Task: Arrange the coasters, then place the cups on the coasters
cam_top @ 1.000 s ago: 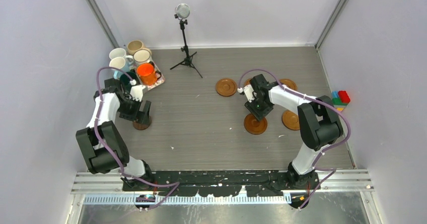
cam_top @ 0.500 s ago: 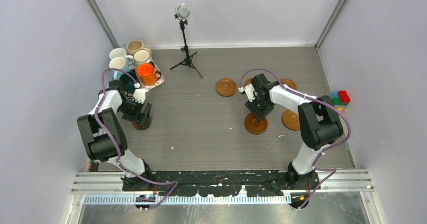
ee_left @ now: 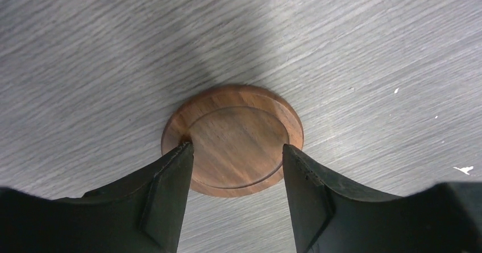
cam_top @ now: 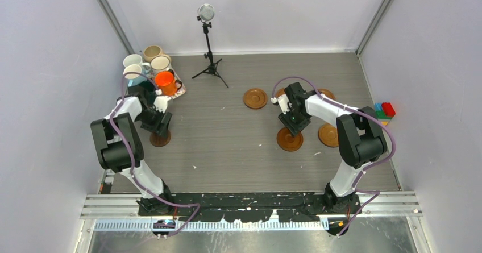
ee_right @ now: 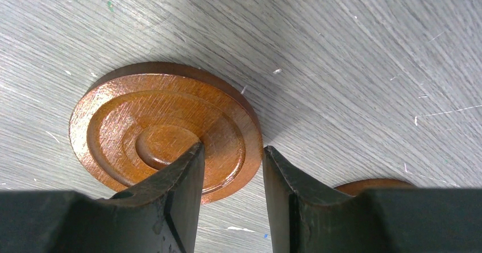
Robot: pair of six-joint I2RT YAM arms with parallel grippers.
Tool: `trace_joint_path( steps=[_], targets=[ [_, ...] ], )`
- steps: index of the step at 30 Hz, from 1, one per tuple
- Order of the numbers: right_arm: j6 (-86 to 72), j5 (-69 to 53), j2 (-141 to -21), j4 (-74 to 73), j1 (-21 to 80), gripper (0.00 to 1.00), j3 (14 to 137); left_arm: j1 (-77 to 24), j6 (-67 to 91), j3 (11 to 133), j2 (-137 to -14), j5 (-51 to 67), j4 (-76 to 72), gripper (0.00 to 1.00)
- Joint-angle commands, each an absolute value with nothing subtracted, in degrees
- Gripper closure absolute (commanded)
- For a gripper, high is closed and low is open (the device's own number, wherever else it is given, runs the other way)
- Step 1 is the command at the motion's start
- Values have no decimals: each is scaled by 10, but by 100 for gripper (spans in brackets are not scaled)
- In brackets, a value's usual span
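While the left gripper (ee_left: 236,146) straddles the small dark round wooden coaster (ee_left: 239,122) at 9 o'clock, jaws apart, the right gripper (ee_right: 233,146) clamps the orange-brown ringed wooden coaster (ee_right: 142,122) by its rim at 4 o'clock, likely to reposition it.

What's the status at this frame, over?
Left gripper open over small coaster. Right gripper astride rim of large coaster, grip unclear. Cups grouped far left, unplaced. Nothing obstructing.
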State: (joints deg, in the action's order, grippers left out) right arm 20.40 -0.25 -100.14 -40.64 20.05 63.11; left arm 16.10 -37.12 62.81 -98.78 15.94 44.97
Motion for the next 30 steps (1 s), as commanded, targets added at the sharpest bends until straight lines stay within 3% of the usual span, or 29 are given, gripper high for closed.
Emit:
trace_joint_path(
  steps=[1,10,21,30],
  targets=[
    [202,10,-1009,-411,195,54,645,135,-383,606,-1000,162,413,39],
    [203,8,-1011,-413,192,54,649,118,-362,591,-993,109,388,29],
    [207,13,-1017,-413,185,54,658,44,-385,514,-944,132,415,52],
    [195,-19,-1019,-422,184,51,670,-94,-366,497,-921,126,425,56]
  ],
)
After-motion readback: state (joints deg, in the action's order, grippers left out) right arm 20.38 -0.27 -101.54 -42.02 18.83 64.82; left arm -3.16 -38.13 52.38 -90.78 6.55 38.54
